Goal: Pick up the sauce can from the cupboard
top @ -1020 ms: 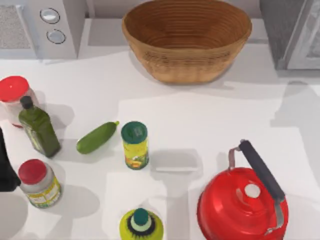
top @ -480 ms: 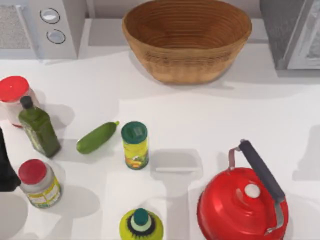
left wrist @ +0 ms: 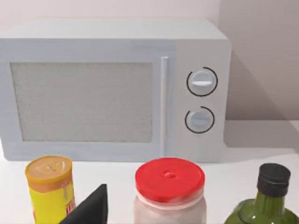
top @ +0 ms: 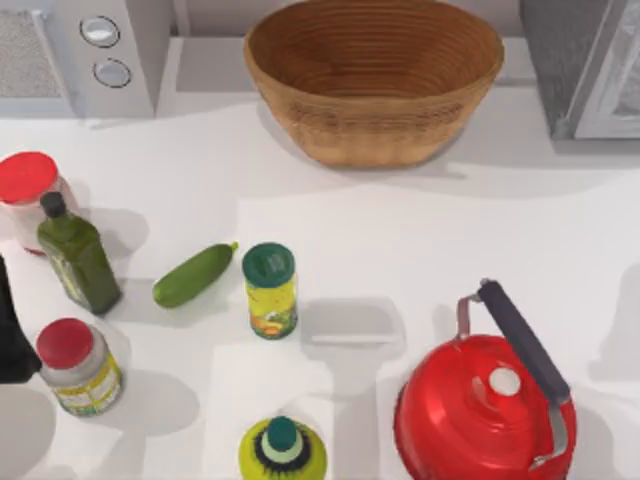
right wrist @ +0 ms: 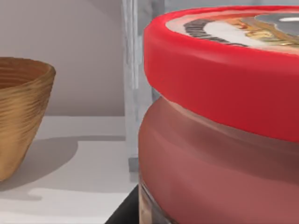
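- The sauce can [right wrist: 219, 116] sits right up against the right wrist camera, its red rim and printed top tilted across that view; whether the right hand grips it, I cannot tell.
- Beyond the can stand a basket [right wrist: 21, 116] and the white worktop [right wrist: 79, 163].
- The left arm [top: 12, 335] is parked at the worktop's left edge, beside a red-lidded jar [top: 75, 365].

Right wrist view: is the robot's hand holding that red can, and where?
It cannot be told. The sauce can stands very close to the right wrist camera, red rim on top, but the picture doesn't settle whether anything grips it.
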